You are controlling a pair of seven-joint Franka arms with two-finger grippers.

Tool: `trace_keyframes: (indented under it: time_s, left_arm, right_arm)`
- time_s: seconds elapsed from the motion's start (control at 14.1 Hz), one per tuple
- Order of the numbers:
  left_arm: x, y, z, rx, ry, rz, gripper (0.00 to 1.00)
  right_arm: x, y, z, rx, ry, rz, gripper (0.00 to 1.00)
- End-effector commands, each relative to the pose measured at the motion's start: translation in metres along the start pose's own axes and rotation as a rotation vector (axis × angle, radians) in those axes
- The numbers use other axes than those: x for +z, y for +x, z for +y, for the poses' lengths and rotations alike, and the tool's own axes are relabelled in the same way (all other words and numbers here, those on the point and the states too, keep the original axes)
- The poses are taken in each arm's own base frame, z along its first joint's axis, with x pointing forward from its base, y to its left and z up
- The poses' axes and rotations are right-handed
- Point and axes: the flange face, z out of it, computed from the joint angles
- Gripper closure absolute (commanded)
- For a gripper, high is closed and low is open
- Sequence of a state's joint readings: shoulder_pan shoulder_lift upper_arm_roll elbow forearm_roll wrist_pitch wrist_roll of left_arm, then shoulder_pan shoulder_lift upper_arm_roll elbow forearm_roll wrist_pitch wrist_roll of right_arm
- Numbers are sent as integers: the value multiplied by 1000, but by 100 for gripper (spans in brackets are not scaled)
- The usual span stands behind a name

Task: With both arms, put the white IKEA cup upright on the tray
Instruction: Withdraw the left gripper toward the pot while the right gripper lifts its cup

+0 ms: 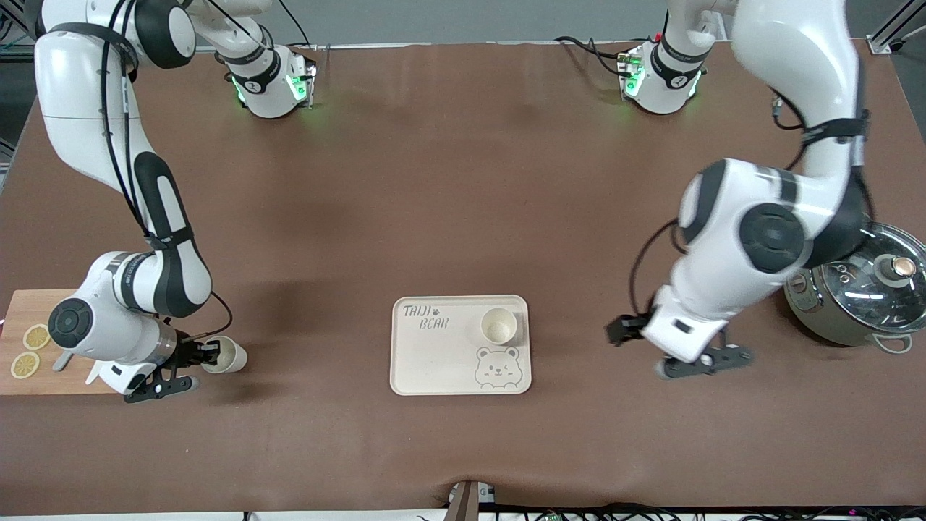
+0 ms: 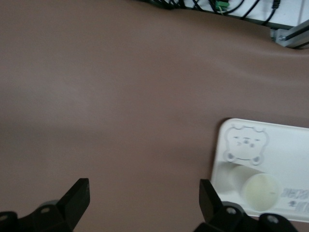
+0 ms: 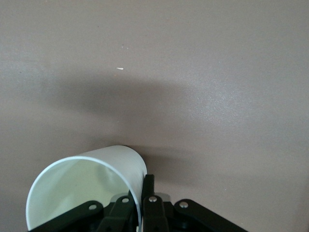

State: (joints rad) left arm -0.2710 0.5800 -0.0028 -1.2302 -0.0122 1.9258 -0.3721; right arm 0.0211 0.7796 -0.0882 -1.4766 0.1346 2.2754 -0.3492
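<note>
A wooden cutting board (image 1: pixel 43 376) lies at the right arm's end of the desk near the front edge, and two lemon slices (image 1: pixel 30 351) rest on it. Just beside the board, the right gripper (image 1: pixel 210 356) is seen clenched on the rim of a white cup (image 1: pixel 228 355), one finger inside the wall and one outside; the cup is tilted with its mouth turned toward the board. In the right wrist view the cup's rim (image 3: pixel 87 188) is pinched between the black fingers (image 3: pixel 147 193), with its shadow cast on the brown desk (image 1: pixel 434 181).

Near the middle of the front edge, the cream tray (image 1: pixel 434 362) is laid flat. A second white cup (image 1: pixel 499 326) stands upright on it, at the corner toward the left arm and the bases, above the bear drawing.

The left gripper (image 1: pixel 629 331) is held over bare desk between the tray and a lidded pot (image 1: pixel 868 297), released and empty; its fingers (image 2: pixel 77 195) are spread wide.
</note>
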Motion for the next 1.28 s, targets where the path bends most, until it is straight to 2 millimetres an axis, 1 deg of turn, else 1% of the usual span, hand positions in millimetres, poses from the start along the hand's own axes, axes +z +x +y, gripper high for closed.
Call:
trace_keyframes:
  time_s: [0.0,0.07,0.14,0.28,0.36,0.43,0.57,0.64,0.71,0.78,0.85,0.99,1.07,1.14,1.21]
  left_arm:
    - [15,14,-52,88,22,-24,0]
    - [26,19,-67,106,31,-34,0]
    - [30,22,-72,139,30,-33,0]
    - [18,25,-82,145,33,-12,0]
    - [-4,25,-87,142,35,7,0]
    - [-37,21,-88,151,27,41,0]
    - [-83,3,-99,166,42,-2,0]
    - [-110,-8,-101,173,42,-4,0]
    - [-136,-19,-105,174,44,-11,0]
    - [-154,-29,-110,173,47,-31,0]
    - [-171,-38,-129,154,48,-54,0]
    - [-195,-67,-138,213,44,-100,0]
    - [-203,-81,-144,243,41,-103,0]
    - [-202,-93,-147,249,43,-116,0]
    - [-195,-103,-150,249,44,-127,0]
  right_arm:
    - [-3,2,-5,-4,0,0,100]
    - [-3,3,-7,-6,1,2,100]
    - [-6,3,-8,-5,3,4,100]
    - [-15,4,-13,-2,29,-27,100]
    - [-31,10,-18,6,58,-13,100]
    - [-40,13,-22,29,98,-20,100]
    - [-59,22,-41,45,133,-48,100]
    - [-67,24,-44,78,140,-58,100]
    - [-69,26,-55,105,150,-74,100]
    - [-74,30,-71,128,156,-82,100]
    - [-82,33,-91,156,154,-79,100]
    - [-89,39,-141,209,145,-85,100]
    - [-97,41,-164,246,141,-81,100]
    - [-97,41,-186,285,141,-89,100]
    - [-96,42,-209,326,138,-97,100]
